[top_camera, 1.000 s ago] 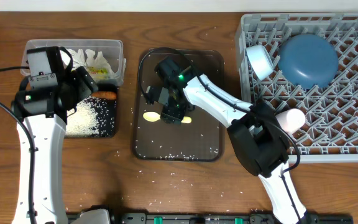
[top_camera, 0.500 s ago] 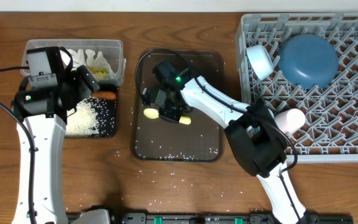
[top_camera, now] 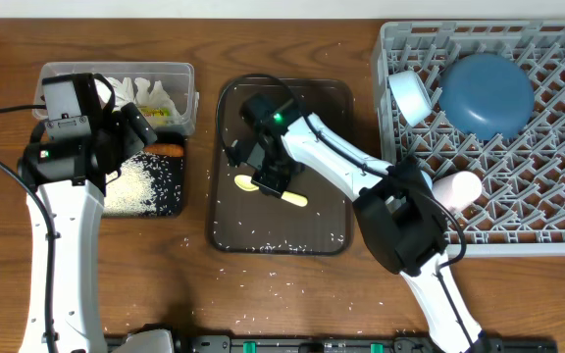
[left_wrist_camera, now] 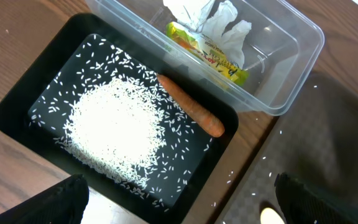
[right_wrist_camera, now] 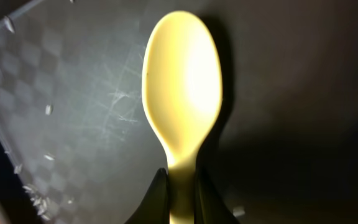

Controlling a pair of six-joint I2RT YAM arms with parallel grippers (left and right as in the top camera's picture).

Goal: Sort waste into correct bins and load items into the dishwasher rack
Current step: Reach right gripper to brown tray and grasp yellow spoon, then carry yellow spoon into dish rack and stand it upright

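Overhead: your right claw (top_camera: pixel 266 179) pinches the yellow spoon (top_camera: pixel 294 198) within the brown tray's (top_camera: pixel 327 108) outline; your left claw (top_camera: pixel 137 137) hangs wide above the black tray (top_camera: pixel 170 201)
Left wrist: you see rice (left_wrist_camera: pixel 114 127) and the carrot stick (left_wrist_camera: pixel 191 107) in the black tray; wrapper (left_wrist_camera: pixel 213 56) in the clear tub (left_wrist_camera: pixel 294 74)
Right wrist: your fingers (right_wrist_camera: pixel 159 198) clamp the spoon's neck

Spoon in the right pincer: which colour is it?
Pale yellow spoon, clearest in the right wrist view.
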